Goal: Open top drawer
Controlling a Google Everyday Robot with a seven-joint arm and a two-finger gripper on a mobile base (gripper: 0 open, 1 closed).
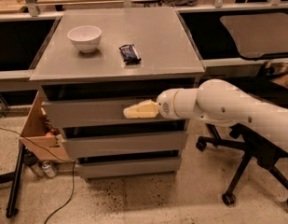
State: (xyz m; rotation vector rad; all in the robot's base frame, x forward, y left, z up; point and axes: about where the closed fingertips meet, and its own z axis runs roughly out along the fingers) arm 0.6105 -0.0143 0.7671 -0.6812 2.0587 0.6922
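**Step in hand: engaging the drawer front.** We locate the top drawer (83, 114) at the centre of the frame, directly beneath the grey surface (162, 45) of the cabinet. It is the uppermost of three matching fronts. A dark gap shows above its panel, and the panel appears to sit slightly forward of the two lower drawers (125, 143). We judge it at most marginally open, with nearly all of its travel outstanding.

**End effector.** The end effector (141, 110) lies just right of centre frame, in front of the upper part of the drawer front. The white arm (218, 104) reaches in from the right edge of the frame. We cannot tell whether the end effector is apart or together. It is not hooked over the panel's top edge.

**Next move.** The front has no handle, so we judge that the end effector needs purchase on the panel's top edge (the dark gap above is the only evident access). A straight pull toward the lower edge of the frame should follow.

**Caution.** A white bowl (85, 37) and a dark packet (130, 53) rest on the surface in the upper part of the frame. A jolting pull could shift them. An office chair (255, 162) stands at lower right, close under the arm.
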